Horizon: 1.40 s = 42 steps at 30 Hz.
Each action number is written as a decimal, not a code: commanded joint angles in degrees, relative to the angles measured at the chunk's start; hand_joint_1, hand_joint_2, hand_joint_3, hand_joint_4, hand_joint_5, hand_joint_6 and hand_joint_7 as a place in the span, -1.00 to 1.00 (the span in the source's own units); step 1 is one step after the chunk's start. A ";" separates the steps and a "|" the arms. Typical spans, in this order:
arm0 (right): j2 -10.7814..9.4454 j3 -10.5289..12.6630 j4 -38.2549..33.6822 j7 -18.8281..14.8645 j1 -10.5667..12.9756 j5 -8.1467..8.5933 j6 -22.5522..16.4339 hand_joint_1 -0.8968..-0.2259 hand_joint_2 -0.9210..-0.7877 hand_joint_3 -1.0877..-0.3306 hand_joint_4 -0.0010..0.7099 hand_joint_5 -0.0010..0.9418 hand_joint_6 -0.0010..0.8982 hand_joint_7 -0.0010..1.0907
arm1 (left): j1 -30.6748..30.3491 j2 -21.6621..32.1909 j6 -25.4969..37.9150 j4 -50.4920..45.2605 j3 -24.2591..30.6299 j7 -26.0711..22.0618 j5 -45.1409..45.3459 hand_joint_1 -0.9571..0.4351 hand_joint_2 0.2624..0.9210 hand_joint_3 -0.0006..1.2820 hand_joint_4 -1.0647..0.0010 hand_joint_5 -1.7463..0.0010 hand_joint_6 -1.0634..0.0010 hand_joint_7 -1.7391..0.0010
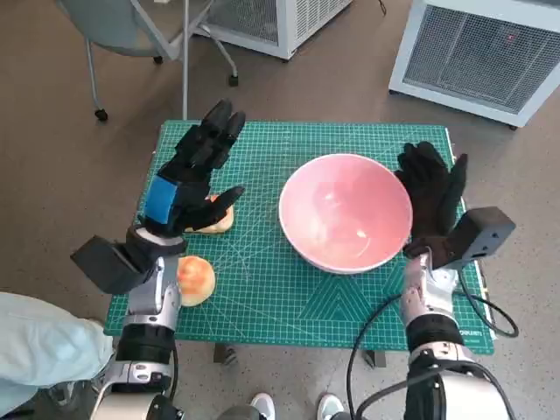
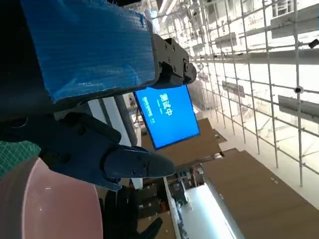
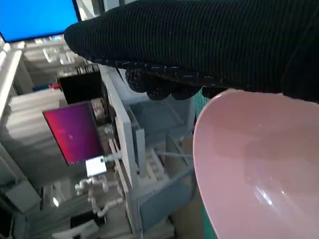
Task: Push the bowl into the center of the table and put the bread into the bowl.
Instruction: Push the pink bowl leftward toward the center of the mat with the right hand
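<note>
pink bowl [image 1: 346, 210] between spread-fingered left hand [image 1: 194, 175] and right hand [image 1: 433, 197]; bread [image 1: 217, 219] under left.

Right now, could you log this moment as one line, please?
bowl: right of centre | right hand: open beside bowl | left hand: open above bread

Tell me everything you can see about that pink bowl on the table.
The pink bowl is round, smooth and glossy, perhaps plastic, standing upright and empty on the green cutting mat, right of the mat's middle. The gloved right hand stands open against its right rim; whether they touch is unclear. Both wrist views catch part of its rim.
</note>
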State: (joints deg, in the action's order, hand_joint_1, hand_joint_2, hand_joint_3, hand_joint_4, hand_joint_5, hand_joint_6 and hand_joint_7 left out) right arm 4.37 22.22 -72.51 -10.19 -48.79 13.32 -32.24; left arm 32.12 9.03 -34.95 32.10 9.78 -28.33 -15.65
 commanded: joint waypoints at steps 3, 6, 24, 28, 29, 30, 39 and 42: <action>-1.38 0.16 -1.50 -0.74 -1.09 0.15 2.50 -0.04 -1.00 -0.42 -0.35 -1.00 -0.57 -0.30 | -1.19 0.80 -0.11 -1.84 0.05 0.75 0.47 -0.50 1.00 -0.58 0.56 1.00 0.43 0.98; -1.79 -0.13 -1.65 -0.41 -1.48 -0.26 2.93 -0.03 -1.00 -0.44 -0.35 -1.00 -0.58 -0.31 | -1.48 0.91 -0.23 -1.98 0.05 0.97 0.51 -0.50 1.00 -0.58 0.56 1.00 0.43 0.98; -2.13 -0.36 -2.03 -0.79 -3.64 -0.50 5.65 -0.06 -1.00 -0.45 -0.34 -0.99 -0.55 -0.37 | -1.69 1.36 -0.80 -1.79 -0.08 2.17 1.28 -0.50 1.00 -0.55 0.56 1.00 0.43 0.98; -1.68 -0.19 -1.87 -1.12 -4.02 -0.35 5.74 -0.05 -1.00 -0.43 -0.34 -1.00 -0.54 -0.38 | -1.71 1.21 -0.59 -2.04 -0.31 2.13 1.35 -0.50 1.00 -0.55 0.56 1.00 0.43 0.98; -1.54 -0.14 -1.81 -1.22 -4.09 -0.31 5.70 -0.05 -1.00 -0.42 -0.35 -1.00 -0.54 -0.39 | -1.74 1.16 -0.54 -2.16 -0.37 2.16 1.38 -0.50 1.00 -0.55 0.56 1.00 0.43 0.98; -1.35 -0.09 -1.68 -1.34 -4.16 -0.27 5.52 -0.05 -1.00 -0.42 -0.35 -1.00 -0.54 -0.39 | -1.77 1.14 -0.54 -2.25 -0.42 2.21 1.45 -0.50 1.00 -0.55 0.56 1.00 0.43 0.98; -0.32 0.23 0.52 -3.09 -4.20 0.37 1.72 -0.04 -1.00 -0.40 -0.40 -1.00 -0.55 -0.41 | -1.22 1.12 -1.26 -1.39 -0.48 2.52 2.09 -0.49 1.00 -0.54 0.56 1.00 0.43 0.98; -0.33 0.12 2.14 -4.22 -3.70 0.61 -0.73 -0.08 -1.00 -0.37 -0.43 -1.00 -0.58 -0.43 | -0.96 0.88 -1.22 -1.07 -0.50 2.58 2.02 -0.49 1.00 -0.54 0.56 1.00 0.43 0.99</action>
State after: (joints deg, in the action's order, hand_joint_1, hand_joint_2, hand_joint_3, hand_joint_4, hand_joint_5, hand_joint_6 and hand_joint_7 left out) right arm 4.01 22.26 -71.57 -13.16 -53.31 13.36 -31.24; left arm 30.57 10.21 -35.48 30.70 9.55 -26.02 -13.86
